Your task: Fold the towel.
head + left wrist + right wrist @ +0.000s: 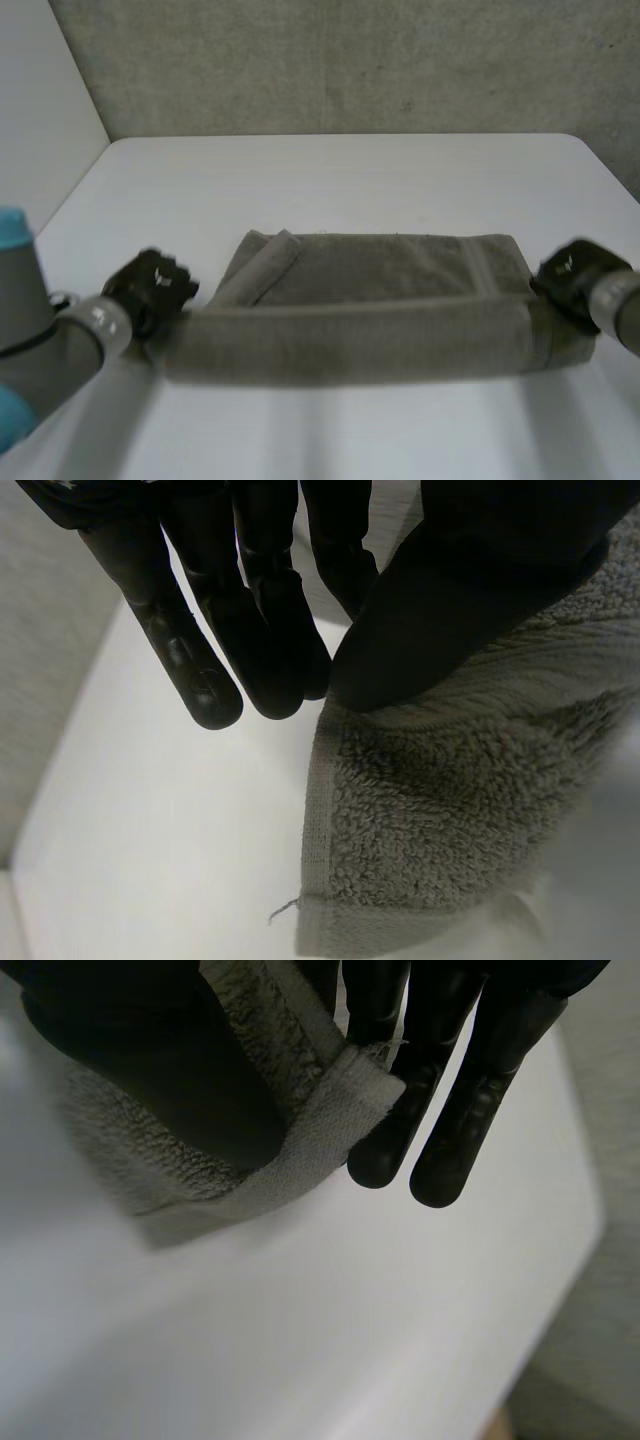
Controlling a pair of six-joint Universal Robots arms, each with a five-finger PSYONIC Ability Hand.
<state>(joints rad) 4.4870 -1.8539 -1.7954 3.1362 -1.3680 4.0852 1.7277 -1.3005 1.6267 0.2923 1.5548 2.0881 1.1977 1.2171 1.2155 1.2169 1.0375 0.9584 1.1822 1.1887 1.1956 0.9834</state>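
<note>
At the near edge, my left hand (pixel 150 285) and right hand (pixel 572 278) each pinch one end of the towel (pixel 380 270) (long axis left-right), the rest lying farther off.

No readable text or labels.

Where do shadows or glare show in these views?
Head view: the towel, held by the left hand and right hand, throws a soft grey shadow on the table along its near edge; no glare. Right wrist view: a dark shadow lies under the pinched corner. Left wrist view: a soft grey shadow on the table at the lower right, beside the towel.
</note>
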